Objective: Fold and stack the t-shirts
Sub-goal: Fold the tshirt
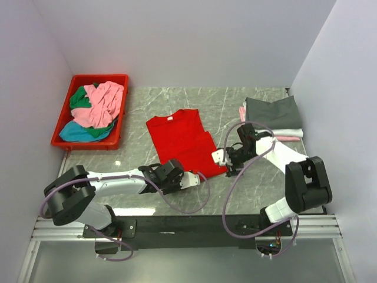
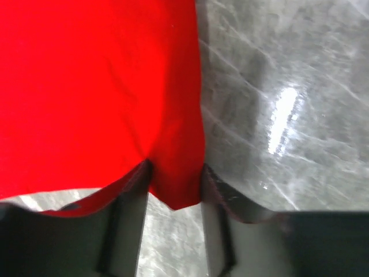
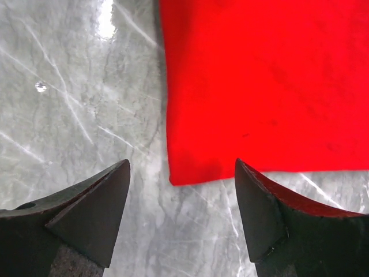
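A bright red t-shirt (image 1: 182, 140) lies partly folded on the marble table (image 1: 147, 200). My left gripper (image 1: 191, 180) is at its near edge. In the left wrist view the jaws (image 2: 174, 184) stand apart with a red corner (image 2: 173, 190) between the fingers, not pinched. My right gripper (image 1: 219, 157) is at the shirt's near right corner. In the right wrist view it (image 3: 181, 173) is open and empty, with the red corner (image 3: 184, 170) flat on the table just ahead of the tips. A folded stack, dark grey (image 1: 274, 111) over white and pink, sits at the back right.
A red plastic bin (image 1: 62, 138) at the back left holds crumpled pink (image 1: 103, 103), green (image 1: 79, 99) and teal (image 1: 82, 132) shirts. White walls close in the table on the left, back and right. A black rail runs along the near edge.
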{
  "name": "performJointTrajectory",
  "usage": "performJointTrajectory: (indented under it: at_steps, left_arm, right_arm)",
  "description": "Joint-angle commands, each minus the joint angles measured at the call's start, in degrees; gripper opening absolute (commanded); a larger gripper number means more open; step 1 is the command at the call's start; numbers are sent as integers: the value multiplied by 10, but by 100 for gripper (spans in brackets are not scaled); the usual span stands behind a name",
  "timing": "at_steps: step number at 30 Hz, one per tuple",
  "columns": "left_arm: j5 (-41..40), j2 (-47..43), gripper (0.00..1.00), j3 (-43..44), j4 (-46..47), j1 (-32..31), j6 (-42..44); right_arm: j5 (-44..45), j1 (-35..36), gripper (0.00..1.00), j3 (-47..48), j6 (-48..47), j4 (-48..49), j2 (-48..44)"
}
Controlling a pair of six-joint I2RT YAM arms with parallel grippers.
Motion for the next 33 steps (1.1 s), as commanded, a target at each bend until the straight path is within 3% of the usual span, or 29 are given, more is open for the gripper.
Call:
performJointTrajectory:
  at_steps: [1,4,6,9,12,13,15,16,19,22,26,30,33]
  left_arm:
    - [-30,15,34,2,0,-3,-2]
    - [-22,14,19,-2,10,-3,-4]
    - [-15,8,14,-2,15,-3,-6]
    - [-6,-6,6,-5,16,-3,-4]
    - [8,-30,1,-16,17,-3,-1]
    - [13,-38,1,-23,18,-3,6]
    - [29,-62,1,-33,17,-3,14]
    - [40,-70,1,-40,15,-3,23]
    - [112,-94,1,-46,3,-3,34]
    - [195,-94,0,-32,-31,-14,26]
    - [245,-74,0,4,-86,-65,19]
    - [236,-90,0,7,-101,-63,30]
    - [231,-133,0,-5,-82,-9,41]
  right_arm:
    - [57,27,79,-43,8,92,-39]
    - [88,59,79,-74,19,143,-40]
    - [113,80,78,-85,29,179,-38]
    - [158,100,68,-96,74,230,-20]
    - [182,114,49,-89,110,244,0]
    - [186,116,36,-90,127,248,3]
    - [184,116,22,-95,128,247,-3]
    - [183,116,0,-104,135,248,-9]
    - [158,113,0,-99,117,192,-42]
    - [107,99,0,-81,86,65,-77]
    - [67,96,0,-78,48,-84,-141]
    - [67,95,0,-54,96,-74,-174]
    - [73,95,0,-14,162,-31,-151]
